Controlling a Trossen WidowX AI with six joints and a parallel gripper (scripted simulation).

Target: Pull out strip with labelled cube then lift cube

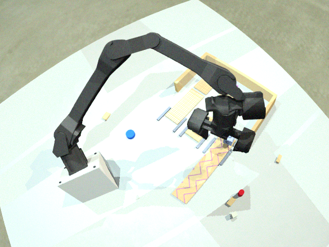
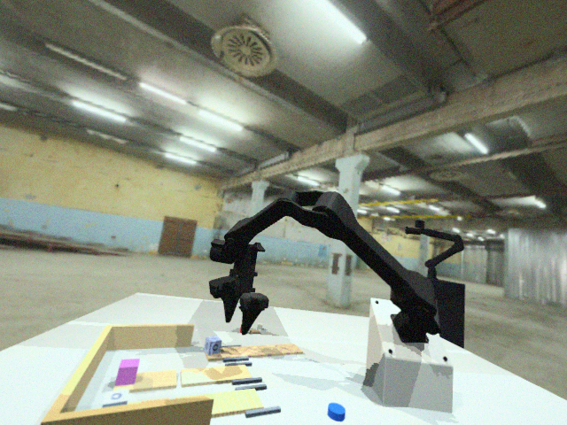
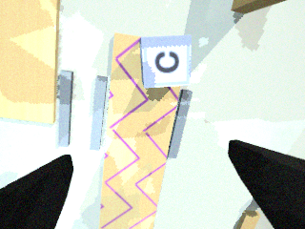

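Observation:
The zigzag strip [image 1: 196, 175] [image 2: 275, 351] [image 3: 129, 143] lies flat in one piece, reaching out from the tray's open side toward the robot base. A pale blue cube with a dark C [image 1: 229, 140] [image 2: 213, 345] [image 3: 167, 62] sits at its far end, at the right edge in the wrist view. My gripper [image 1: 221, 143] [image 2: 236, 326] [image 3: 152, 154] is open and empty, above the strip and higher than the cube. A gridded strip [image 1: 185, 106] [image 2: 233, 402] is split from its far piece [image 1: 203, 86]. A plain yellow strip [image 1: 194, 135] [image 2: 214, 374] [image 3: 29, 62] also has a separate far piece [image 2: 155, 380].
A wooden wall [image 1: 247, 80] [image 2: 151, 336] surrounds the strips' far ends. A magenta cube [image 2: 127, 371] and another marked cube [image 2: 116, 397] stand inside. Grey bars [image 1: 163, 113] [image 2: 262, 412] [image 3: 180, 124] flank the strips. A blue disc [image 1: 130, 134] [image 2: 336, 412] and red cylinder [image 1: 240, 192] stand outside.

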